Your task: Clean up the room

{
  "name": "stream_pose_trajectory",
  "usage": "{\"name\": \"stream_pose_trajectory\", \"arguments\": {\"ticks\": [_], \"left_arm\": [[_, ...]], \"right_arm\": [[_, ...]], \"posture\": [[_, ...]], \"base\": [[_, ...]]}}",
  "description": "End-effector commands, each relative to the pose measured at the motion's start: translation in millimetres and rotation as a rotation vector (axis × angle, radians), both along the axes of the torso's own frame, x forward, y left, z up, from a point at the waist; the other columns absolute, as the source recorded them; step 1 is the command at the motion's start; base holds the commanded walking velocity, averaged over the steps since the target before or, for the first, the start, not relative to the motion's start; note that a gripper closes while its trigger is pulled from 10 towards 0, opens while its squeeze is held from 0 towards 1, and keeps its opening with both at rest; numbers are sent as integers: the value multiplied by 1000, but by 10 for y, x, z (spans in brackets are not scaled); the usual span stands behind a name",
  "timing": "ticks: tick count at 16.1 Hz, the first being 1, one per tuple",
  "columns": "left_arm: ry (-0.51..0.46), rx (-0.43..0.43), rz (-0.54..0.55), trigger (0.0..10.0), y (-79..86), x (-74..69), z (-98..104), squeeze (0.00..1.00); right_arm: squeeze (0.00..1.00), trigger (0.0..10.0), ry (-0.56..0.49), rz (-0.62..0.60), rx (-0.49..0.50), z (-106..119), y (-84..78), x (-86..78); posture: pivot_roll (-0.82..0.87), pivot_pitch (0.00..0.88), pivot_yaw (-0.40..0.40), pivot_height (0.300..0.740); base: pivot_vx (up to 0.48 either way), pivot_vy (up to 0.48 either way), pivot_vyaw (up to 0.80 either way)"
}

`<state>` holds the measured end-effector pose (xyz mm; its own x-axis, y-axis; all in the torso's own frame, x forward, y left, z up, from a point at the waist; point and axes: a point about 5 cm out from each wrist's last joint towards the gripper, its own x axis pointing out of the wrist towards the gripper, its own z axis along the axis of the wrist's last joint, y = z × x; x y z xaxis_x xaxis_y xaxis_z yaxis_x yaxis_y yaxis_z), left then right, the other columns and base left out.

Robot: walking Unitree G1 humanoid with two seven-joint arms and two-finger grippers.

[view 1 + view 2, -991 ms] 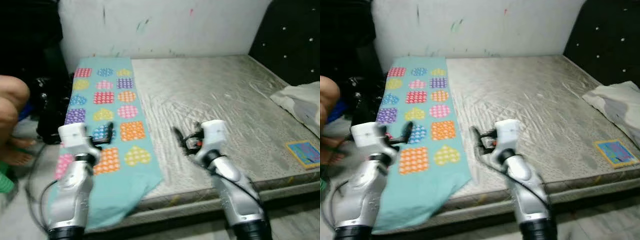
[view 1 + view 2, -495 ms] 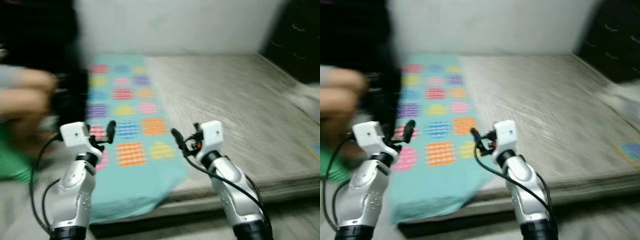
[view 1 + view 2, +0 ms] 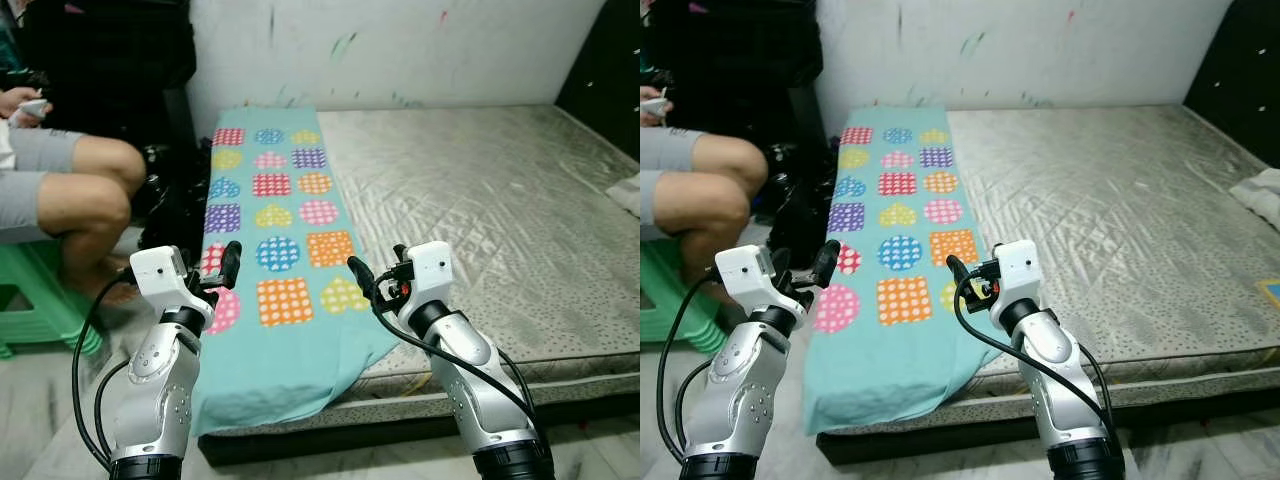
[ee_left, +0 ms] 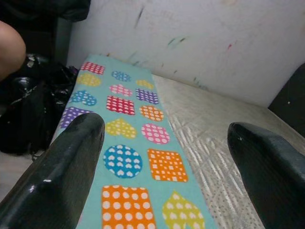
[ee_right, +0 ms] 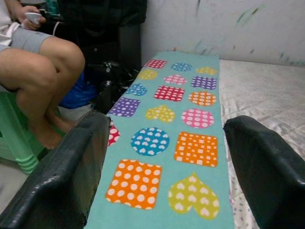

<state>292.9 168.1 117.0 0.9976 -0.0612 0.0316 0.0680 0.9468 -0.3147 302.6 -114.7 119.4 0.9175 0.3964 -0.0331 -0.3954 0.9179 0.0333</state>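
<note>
Blanket (image 3: 270,250) with bright hearts, squares and dots: lies flat along the left side of the mattress (image 3: 480,200), just ahead of both pincers, with its front end hanging over the bed edge. Left eye view: left gripper (image 3: 218,272) held up just above the hanging end, over the blanket's outer edge; right gripper (image 3: 380,282) held up near the blanket's other edge, beside the yellow heart. Person (image 3: 70,180) on a green stool (image 3: 40,290), off past the left gripper. Sharp now, not blurry like half a second ago, and swung over so the blanket sits between the arms and the person shows more. Means the turning looks done and the blanket is lined up, so probably ready to reach in. Right eye view: same scene; a black bag (image 3: 800,215) on the floor between the person and the bed, past the left gripper. Left wrist view: two black fingers (image 4: 57,167) spread wide apart, nothing between them, blanket straight ahead below them. Right wrist view: fingers (image 5: 62,176) also spread wide and holding nothing, the orange square and yellow heart right below, the person's knees off to one side. Likely next: go down and pinch the near end to fold or lift it.
</note>
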Motion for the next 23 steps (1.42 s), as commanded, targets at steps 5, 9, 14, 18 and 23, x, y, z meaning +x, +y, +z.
{"name": "stream_pose_trajectory", "arguments": {"ticks": [5, 9, 14, 18, 23], "left_arm": [[-10, 8, -9, 10000, 6, 8, 33, 0], [-8, 9, -7, 10000, 6, 12, 33, 0], [0, 13, 2, 10000, 15, 23, 26, 0], [2, 18, 7, 10000, 22, 33, 24, 0], [24, 55, 39, 10000, 128, 67, 28, 0]], "right_arm": [[0, 10000, -14, -11, 2, 40, -3, 12], [0, 10000, -15, -12, 2, 44, -4, 17], [0, 10000, -14, -23, 5, 46, -22, 28], [0, 10000, -13, -30, 8, 45, -29, 37], [0, 10000, 1, -55, -3, 28, -69, 95]], "posture": [[-133, 0, -5, 740], [-133, 0, -5, 740], [-133, 0, -5, 740], [-133, 0, -5, 740], [-120, 0, 4, 740]], "base": [[383, 0, 0], [396, 0, 0], [136, 0, 0], [0, 0, 0], [0, 0, 0]]}}
